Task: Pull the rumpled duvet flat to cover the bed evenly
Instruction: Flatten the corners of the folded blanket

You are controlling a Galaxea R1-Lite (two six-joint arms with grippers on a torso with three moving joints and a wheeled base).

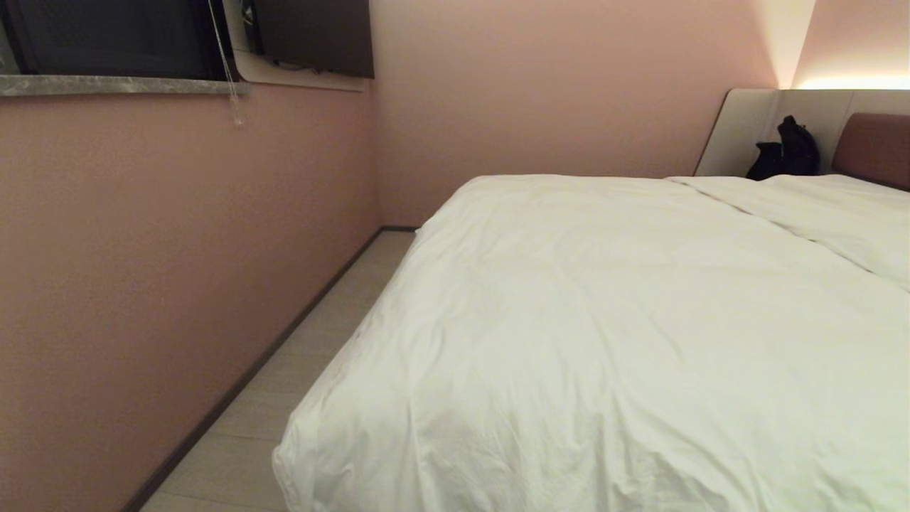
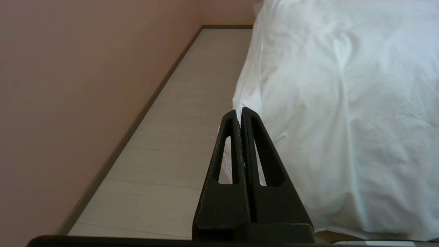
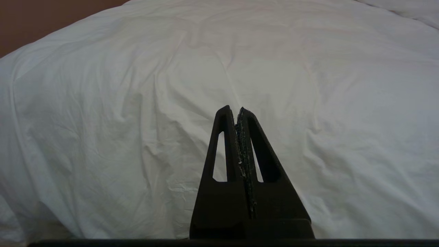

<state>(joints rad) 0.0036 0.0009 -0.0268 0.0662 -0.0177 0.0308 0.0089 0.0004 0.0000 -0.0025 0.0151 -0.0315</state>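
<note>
Closest to the head camera: near corner of the duvet (image 1: 569, 341), puffed and creased, hanging over the foot of the bed (image 1: 874, 146) and down its left side toward the floor (image 1: 298, 384).

- Duvet spreads from the foot up to a fold line short of the headboard. It looks largely flat already; remaining wrinkles gather at the near corner. Judgement: task either near its end or not yet started, cannot say which.
- 2 arms, neither in the head view. Likely parked low in front of the robot, clear of the bedding.
- Left pincer (image 2: 239, 111): fingers pressed together, nothing between them. It points along the gap between the wall (image 2: 68, 103) and the bed's left edge, tips near the hanging duvet corner; contact not clear.
- Right pincer (image 3: 235, 110): fingers closed tip to tip, holding nothing, aimed over the middle of the duvet.

View differences:
- Head view alone gives the headboard end, a dark bag (image 1: 785, 149) against the beige panel, and the window (image 1: 106, 35).
- Left wrist view alone shows how far the duvet drapes down the side, almost to the floor.
- Right wrist view alone shows the fine creases fanning across the top.
</note>
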